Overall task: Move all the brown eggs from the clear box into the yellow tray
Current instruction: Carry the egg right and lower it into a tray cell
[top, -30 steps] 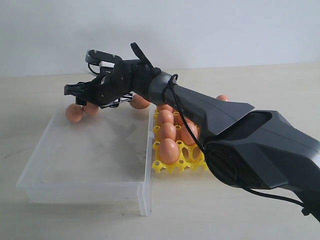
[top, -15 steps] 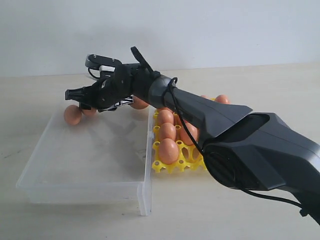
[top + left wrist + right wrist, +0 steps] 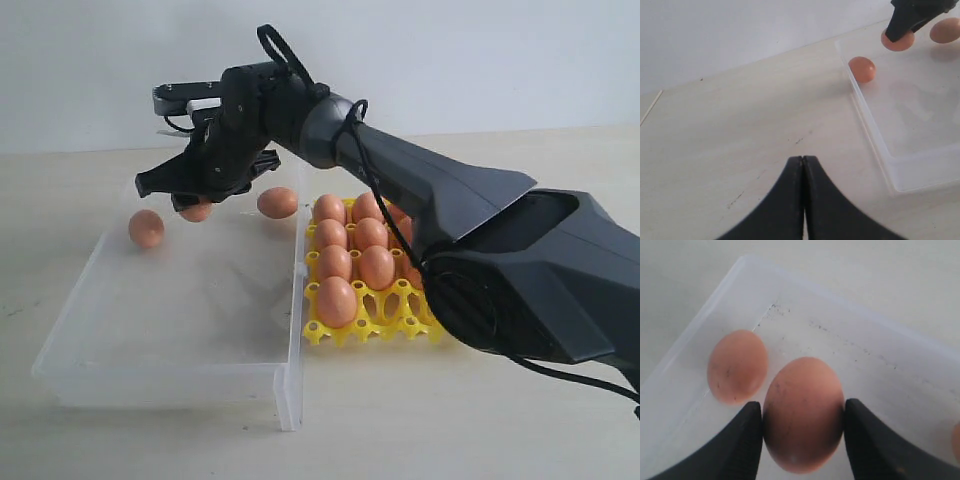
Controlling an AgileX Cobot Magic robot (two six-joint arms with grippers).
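Centrally, one brown egg (image 3: pixel 802 415) sits pinched between the two black fingers of the right gripper (image 3: pixel 190 203), a finger pressed to each flank of the shell. It hangs over the far end of the clear box (image 3: pixel 290 300), seemingly lifted off the floor. Two loose eggs lie on that floor — a second egg (image 3: pixel 146 228) by the far left corner, just beside the held one in the right wrist view, and a third egg (image 3: pixel 277 202) near the wall that faces the yellow tray (image 3: pixel 385 325). The tray stands just beside the box, on its right in the exterior view, with more eggs (image 3: pixel 337 300) seated upright in its cups; the nearest row has one filled cup and the rest bare. The right arm stretches from the lower right of the exterior view, passes above the tray, and bends down at the wrist so that the fingers point downward and to the left. The left gripper (image 3: pixel 803 167) — fingers pressed together, holding nothing — hovers over the bare table (image 3: pixel 740 125) outside the box, well apart from the eggs
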